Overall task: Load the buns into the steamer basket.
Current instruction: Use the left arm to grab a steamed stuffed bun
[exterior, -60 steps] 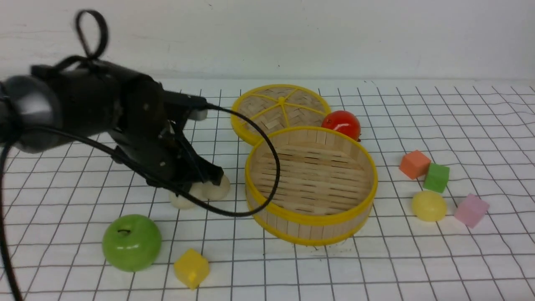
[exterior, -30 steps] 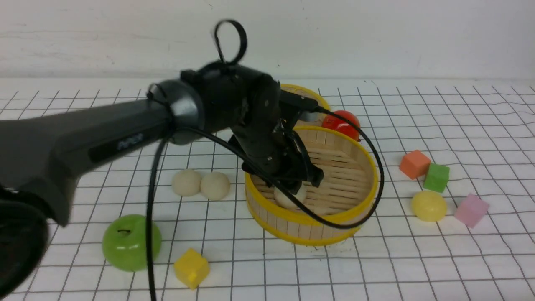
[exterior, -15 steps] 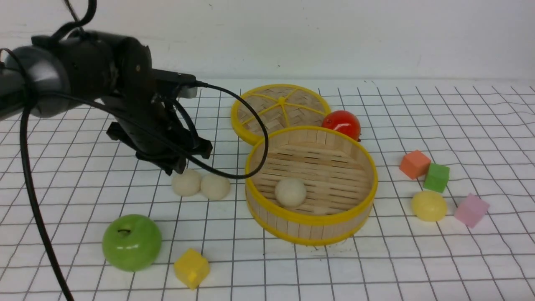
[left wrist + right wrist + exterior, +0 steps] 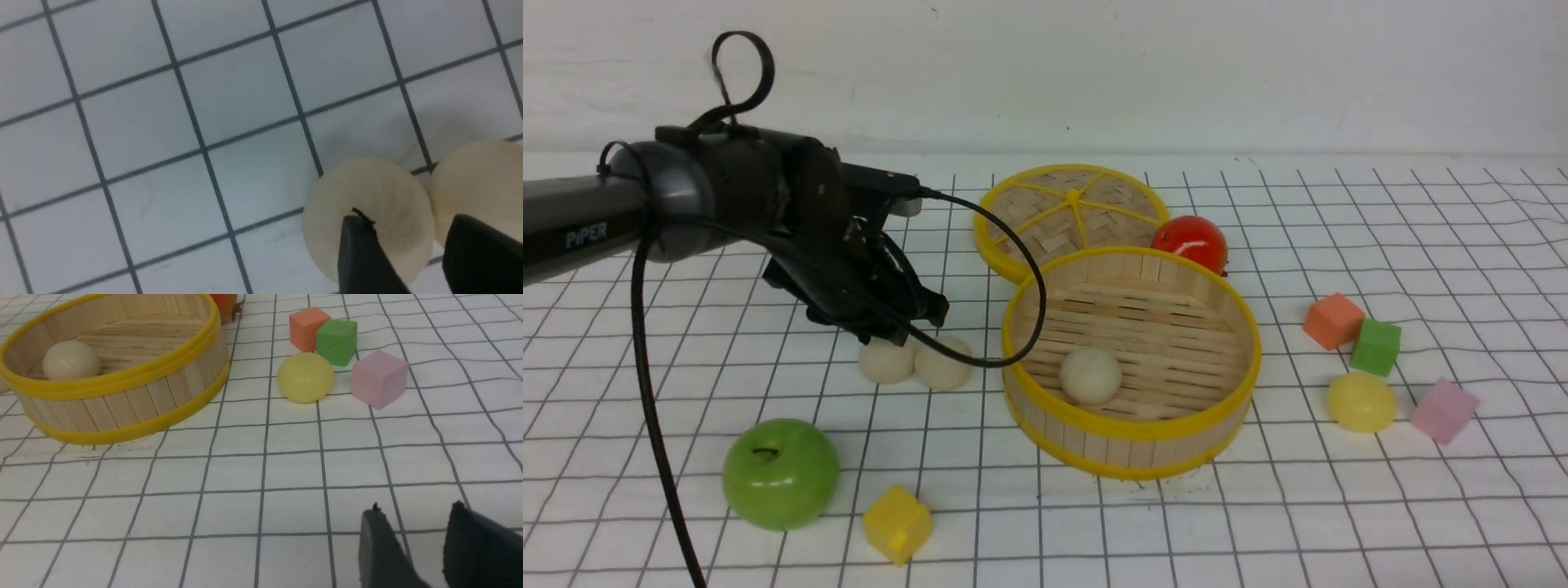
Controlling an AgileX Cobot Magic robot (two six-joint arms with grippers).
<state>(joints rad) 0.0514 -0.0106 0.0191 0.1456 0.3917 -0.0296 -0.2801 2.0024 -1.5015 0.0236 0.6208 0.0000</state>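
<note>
Buns: four in all; one is inside the steamer basket and three lie on the table (image 4: 1421, 245).
Left tool (image 4: 911, 327): hangs low, just above the two cream buns. Its fingers are spread and carry nothing. In the left wrist view one finger (image 4: 359, 253) stands in front of one bun of the pair.
Green apple (image 4: 780, 474) and yellow cube (image 4: 897, 523): nearer to the camera, and no part of the job.
Left cream bun (image 4: 886, 361): on the table, touching its neighbour.
Right cream bun (image 4: 943, 365): on the table, near the basket wall but apart from it.
Steamer basket (image 4: 1131, 429): upright in the middle.
Basket bun (image 4: 1090, 376): rests free on the slatted floor.
Yellow bun (image 4: 1360, 402): on the table to the right of the basket, just beside the green cube (image 4: 1375, 347).
Right tool (image 4: 416, 507): seen only in its own wrist view. Its fingers are apart and empty, low over the table and well away from the yellow bun.
Just changed: one second ago the left tool was inside the basket with the basket bun. Now that bun lies alone, and the tool is back over the pair, lower than half a second ago.
Meaning: the first delivery looks finished and a second grasp seems to be in preparation. I cannot tell which bun of the pair it aims at. Because they touch, closing may push the other one aside.
</note>
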